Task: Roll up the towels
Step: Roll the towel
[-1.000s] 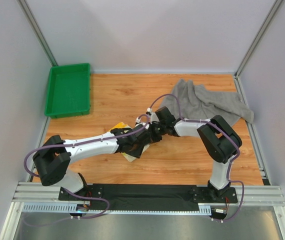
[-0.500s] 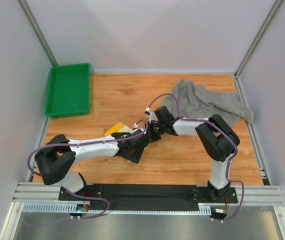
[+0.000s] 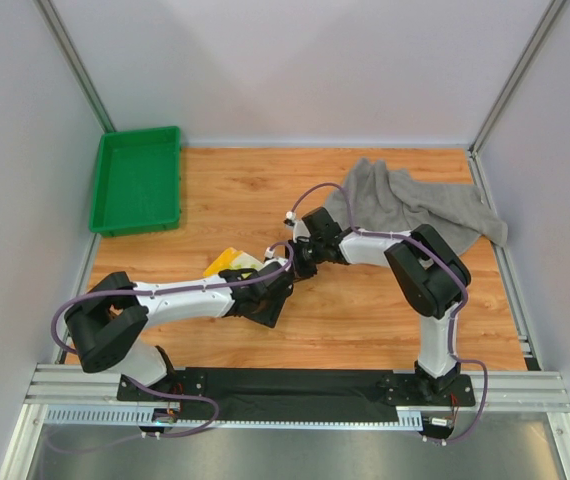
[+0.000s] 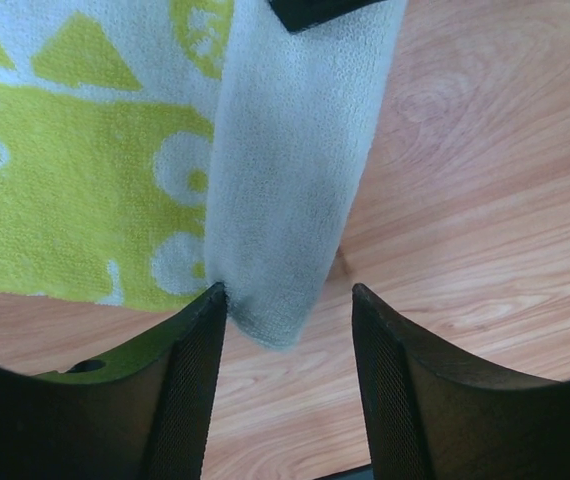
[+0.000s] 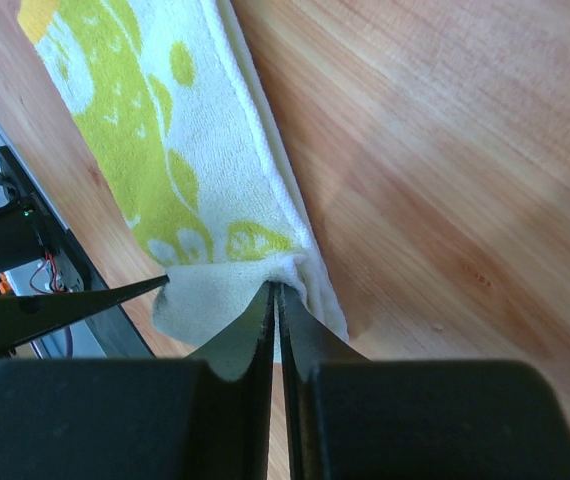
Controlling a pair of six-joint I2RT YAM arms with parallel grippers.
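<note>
The printed towel (image 3: 227, 262), just 9 o'clock of centre, has been dragged further that way, its edge pinched by the closed right gripper (image 5: 275, 288). The left gripper (image 4: 290, 320) is held open astride the flap. Rolling is judged barely begun; the grey towel (image 3: 405, 205) at 2 o'clock is untouched.

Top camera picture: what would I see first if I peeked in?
Mid-table, the right gripper pinches the folded edge of a yellow-green printed towel, with the left gripper open around that fold. A green tray sits in the far left corner, and a crumpled grey towel lies far right.
</note>
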